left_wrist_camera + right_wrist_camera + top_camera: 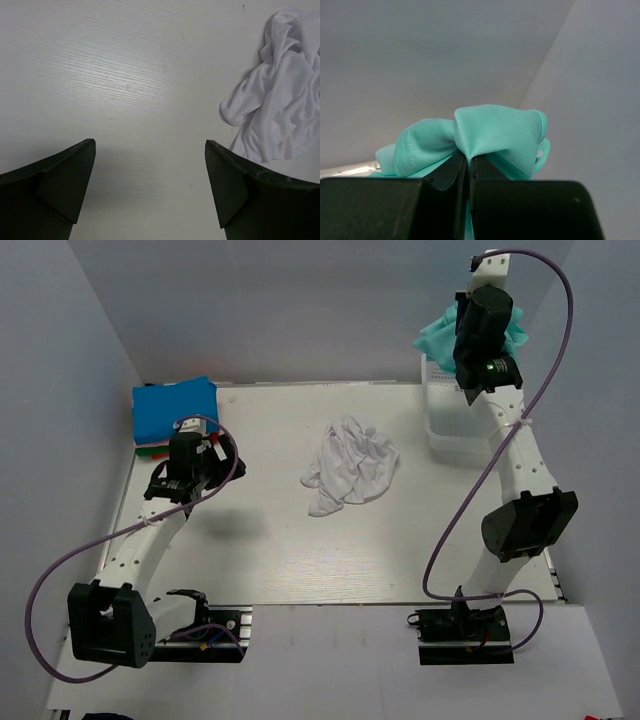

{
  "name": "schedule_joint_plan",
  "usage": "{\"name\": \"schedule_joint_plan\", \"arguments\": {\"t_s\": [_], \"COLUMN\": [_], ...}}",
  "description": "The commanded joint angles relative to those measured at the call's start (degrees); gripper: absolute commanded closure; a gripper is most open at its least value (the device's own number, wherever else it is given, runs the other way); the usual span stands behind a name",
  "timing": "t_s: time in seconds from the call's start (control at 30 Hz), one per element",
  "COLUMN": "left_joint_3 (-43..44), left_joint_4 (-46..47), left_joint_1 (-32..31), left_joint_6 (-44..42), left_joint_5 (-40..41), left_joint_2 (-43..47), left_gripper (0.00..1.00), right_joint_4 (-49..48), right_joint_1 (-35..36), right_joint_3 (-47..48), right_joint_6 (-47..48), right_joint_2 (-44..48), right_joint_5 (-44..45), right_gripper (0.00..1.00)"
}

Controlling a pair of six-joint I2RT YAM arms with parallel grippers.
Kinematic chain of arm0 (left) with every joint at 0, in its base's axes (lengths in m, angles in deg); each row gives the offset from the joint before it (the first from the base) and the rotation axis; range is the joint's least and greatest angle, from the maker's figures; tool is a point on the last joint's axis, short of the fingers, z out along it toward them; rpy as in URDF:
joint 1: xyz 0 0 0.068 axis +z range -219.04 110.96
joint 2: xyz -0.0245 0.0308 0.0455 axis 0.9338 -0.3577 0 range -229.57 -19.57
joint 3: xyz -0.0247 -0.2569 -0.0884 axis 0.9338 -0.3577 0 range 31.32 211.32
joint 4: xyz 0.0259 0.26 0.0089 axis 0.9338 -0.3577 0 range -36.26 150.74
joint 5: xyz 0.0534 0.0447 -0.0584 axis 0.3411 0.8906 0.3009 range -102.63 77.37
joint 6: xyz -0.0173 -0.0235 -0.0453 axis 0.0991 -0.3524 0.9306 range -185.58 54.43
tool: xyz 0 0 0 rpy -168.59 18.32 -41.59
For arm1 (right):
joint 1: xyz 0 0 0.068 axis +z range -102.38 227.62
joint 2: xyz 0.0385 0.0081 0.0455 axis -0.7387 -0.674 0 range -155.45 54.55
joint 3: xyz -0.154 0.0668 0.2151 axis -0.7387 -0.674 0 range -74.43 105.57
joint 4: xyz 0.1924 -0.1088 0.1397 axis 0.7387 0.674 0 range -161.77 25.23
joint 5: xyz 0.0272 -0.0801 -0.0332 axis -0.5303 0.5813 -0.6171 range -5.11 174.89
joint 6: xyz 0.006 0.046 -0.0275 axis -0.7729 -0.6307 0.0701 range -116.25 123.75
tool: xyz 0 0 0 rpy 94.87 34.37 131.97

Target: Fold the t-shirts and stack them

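The left tool hangs low over the bare tabletop, jaws spread wide and nothing between them. At its 3 o'clock, just past the right finger in the wrist view, lies the white t-shirt, a crumpled heap near the middle of the tabletop.

It looks light, thin and limp, so it will probably sag and drag rather than move as one piece. A pinch on a single layer at an outer edge, such as the loose fold pointing toward 7 o'clock, seems a better hold than a grab into the bunched middle. There is bare tabletop all around the heap, widest toward 6 o'clock, which should give room to spread it flat.

At 10 o'clock from the heap, the blue t-shirt lies folded in the far corner against the left wall, with slivers of red and green cloth under its near edge. At 2 o'clock the basket sits at the far right edge. Above it the right tool is raised high, jaws closed on a bunched fold of the teal t-shirt, which hangs soft and creased. The back wall close behind gives that arm little room.
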Motion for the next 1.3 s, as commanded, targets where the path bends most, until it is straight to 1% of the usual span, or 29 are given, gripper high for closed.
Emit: {"name": "schedule_joint_plan", "arguments": {"t_s": [0.0, 0.03, 0.1, 0.13, 0.17, 0.2, 0.23, 0.27, 0.3, 0.33, 0.37, 0.4, 0.47, 0.5, 0.53, 0.57, 0.6, 0.63, 0.67, 0.7, 0.73, 0.77, 0.83, 0.93, 1.03, 1.13, 1.17, 1.23, 1.27], "left_joint_3": [3.67, 4.8, 6.64, 7.52, 8.23, 8.76, 8.76, 8.76, 8.76, 8.76, 9.29, 9.29, 9.29, 9.29, 10.07, 10.08, 10.6, 10.61, 10.61, 10.61, 10.61, 10.61, 11.23, 14.38, 18.77, 20.62, 20.63, 21.16, 21.16], "left_joint_4": [1.45, 1.45, 1.45, 0.67, 0.66, 0.66, 2.32, 3.11, 3.64, 3.65, 4.26, 4.79, 5.93, 5.94, 5.94, 5.94, 6.46, 6.98, 7.6, 8.21, 8.22, 8.22, 8.75, 5.17, 1.29, -0.03, -0.82, -0.83, -0.83], "left_joint_1": [-0.38, -0.38, -0.91, -0.91, -0.91, -0.91, -1.6, -1.61, -2.48, -3.62, -4.33, -4.95, -7.67, -8.72, -11.08, -12.32, -13.55, -15.83, -16.81, -17.86, -18.92, -20.75, -22.43, -25.07, -27.36, -28.51, -28.51, -29.12, -29.12], "left_joint_6": [-2.62, -3.4, -3.94, -3.94, -3.94, -3.94, -3.94, -3.94, -3.94, -3.94, -3.94, -3.94, -3.94, -3.94, -3.94, -3.94, -3.94, -3.94, -3.94, -3.94, -3.94, -3.94, -3.94, -3.94, -5.52, -6.05, -6.05, -6.05, -6.57], "left_joint_5": [-1.95, -2.82, -2.82, -3.96, -5.36, -6.94, -10.17, -11.43, -12.22, -13.27, -13.28, -13.81, -14.34, -14.34, -14.34, -14.34, -14.34, -14.86, -15.39, -15.39, -15.39, -15.39, -13.56, -8.81, -5.21, -1.78, -1.25, -1.24, -1.24], "left_joint_2": [-2.2, -3.35, -6.6, -10.62, -12.57, -14.24, -15.57, -17.84, -18.65, -19.35, -19.88, -20.41, -21.03, -21.9, -23.39, -24.27, -25.24, -26.03, -27.6, -28.4, -29.19, -29.9, -32.18, -36.56, -41.57, -43.79, -44.31, -44.93, -44.93], "left_gripper": [0.0, 0.0, 0.0, 0.0, 0.0, 0.0, 0.0, 0.0, 0.0, 0.0, 0.0, 0.0, 0.0, 0.0, 0.0, 0.0, 0.0, 0.0, 0.0, 0.0, 0.0, 0.0, 0.0, 0.01, 0.08, 0.16, 0.3, 0.46, 0.63], "right_joint_4": [-3.82, -3.37, -3.81, -2.94, -2.41, 0.3, 1.98, 3.73, 6.8, 9.96, 11.47, 12.88, 12.37, 11.58, 9.66, 7.2, 6.4, 5.69, 4.64, 4.63, 5.5, 7.34, 10.59, 6.57, 5.68, 2.79, 2.09, 0.07, -0.2], "right_joint_1": [-3.67, -6.11, -7.89, -10.16, -10.96, -12.28, -13.94, -14.74, -15.01, -15.19, -15.19, -15.19, -14.76, -14.75, -14.67, -14.58, -14.4, -14.05, -13.53, -13.09, -13.0, -11.08, -8.61, -5.71, -3.95, -3.59, -3.33, -2.98, -2.89], "right_joint_3": [0.28, 0.37, 0.19, 0.63, 1.59, 3.34, 6.23, 7.74, 10.19, 11.44, 11.62, 10.41, 4.19, -0.2, -4.85, -7.07, -9.19, -14.51, -15.96, -17.19, -19.99, -20.97, -24.73, -37.37, -42.85, -46.9, -47.61, -50.06, -51.29], "right_joint_6": [2.14, 1.7, 1.35, 1.0, -0.14, -0.85, -1.46, -2.51, -3.04, -3.31, -3.4, -3.58, -5.06, -5.59, -6.3, -6.74, -8.83, -9.37, -10.42, -10.78, -10.78, -10.7, -13.67, -17.63, -19.91, -21.94, -22.56, -23.61, -24.31], "right_joint_2": [-2.33, -5.04, -7.08, -10.92, -12.17, -13.75, -18.73, -20.34, -21.93, -24.64, -24.93, -23.19, -20.37, -14.44, -12.38, -10.27, -4.51, -2.8, 0.0, 1.68, 2.31, 2.84, 4.86, 9.25, 11.28, 12.42, 12.86, 13.83, 14.53], "right_joint_5": [-3.12, -4.18, -8.74, -10.07, -14.43, -15.6, -16.83, -19.11, -18.17, -18.16, -18.51, -18.6, -20.36, -24.54, -26.49, -28.34, -31.67, -34.57, -36.25, -40.27, -44.14, -47.05, -49.09, -49.36, -48.67, -50.06, -50.59, -50.68, -50.25], "right_gripper": [1.0, 1.0, 1.0, 1.0, 1.0, 1.0, 1.0, 1.0, 0.89, 0.32, 0.1, 0.1, 0.1, 0.1, 0.1, 0.1, 0.1, 0.1, 0.1, 0.1, 0.1, 0.1, 0.1, 0.1, 0.1, 0.1, 0.1, 0.1, 0.1]}}
